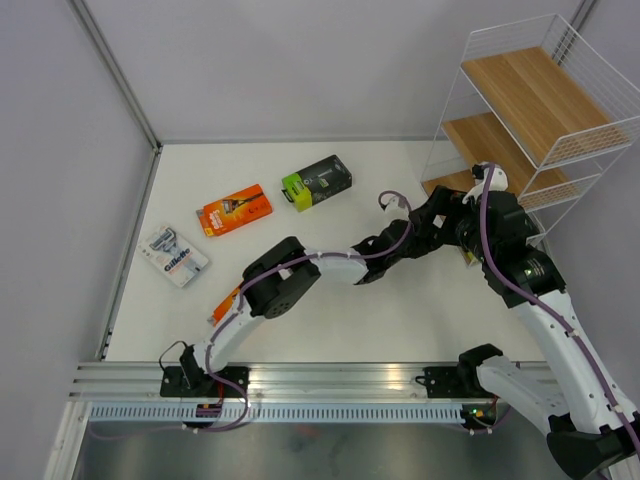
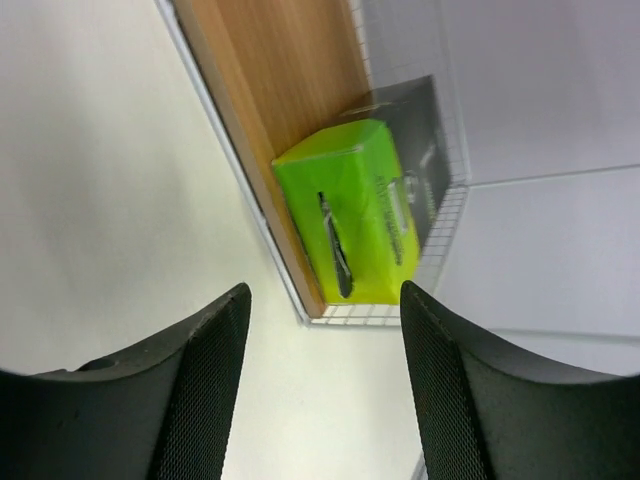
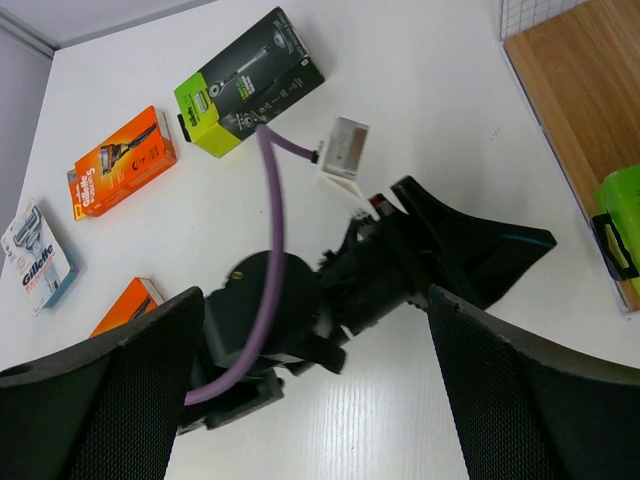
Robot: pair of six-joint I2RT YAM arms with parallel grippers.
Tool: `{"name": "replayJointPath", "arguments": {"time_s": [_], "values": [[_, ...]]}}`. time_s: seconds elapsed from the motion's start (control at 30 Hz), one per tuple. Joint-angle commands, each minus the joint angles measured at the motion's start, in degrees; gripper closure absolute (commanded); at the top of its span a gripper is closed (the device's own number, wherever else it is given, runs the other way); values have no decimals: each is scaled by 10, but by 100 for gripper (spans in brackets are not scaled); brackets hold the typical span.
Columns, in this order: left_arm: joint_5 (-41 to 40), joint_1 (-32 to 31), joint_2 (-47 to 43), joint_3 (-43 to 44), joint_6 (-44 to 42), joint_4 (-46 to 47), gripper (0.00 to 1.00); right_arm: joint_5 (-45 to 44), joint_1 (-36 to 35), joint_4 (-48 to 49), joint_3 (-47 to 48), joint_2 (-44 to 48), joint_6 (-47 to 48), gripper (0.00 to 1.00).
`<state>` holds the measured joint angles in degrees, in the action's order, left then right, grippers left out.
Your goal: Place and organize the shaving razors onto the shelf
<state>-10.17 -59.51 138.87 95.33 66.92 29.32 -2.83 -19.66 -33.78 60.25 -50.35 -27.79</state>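
Note:
The shelf stands at the far right. A black pack with a lime-green end lies on its lowest board, close to the wire side. My left gripper is open just short of that pack, which shows between the fingertips. My right gripper is open above the left arm's wrist and holds nothing. On the table lie another black-and-green pack, an orange pack and the white-and-blue Gillette pack. A second orange pack is half hidden under the left arm.
Both arms crowd the shelf's lower front corner, the right wrist over the left one. A purple cable with a small white tag loops off the left wrist. Grey walls close off the left and back; an aluminium rail runs along the near edge.

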Motion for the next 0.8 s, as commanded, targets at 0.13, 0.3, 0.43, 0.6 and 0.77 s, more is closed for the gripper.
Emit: {"name": "replayJointPath", "arguments": {"time_s": [0.13,0.3,0.43,0.6,0.77], "values": [[65,60,-155,-190,-28,88,32,19,1,25,27,-13,11,2],[99,120,-292,-335,-44,55,32,22,1,44,29,-24,2,2],[147,184,-403,-422,-60,-9,31,51,1,85,14,-47,0,2],[168,300,-552,-494,-112,-106,25,97,1,143,-14,-81,-6,2],[161,410,-580,-490,-152,-204,21,124,1,234,-42,-114,-32,2]]}}
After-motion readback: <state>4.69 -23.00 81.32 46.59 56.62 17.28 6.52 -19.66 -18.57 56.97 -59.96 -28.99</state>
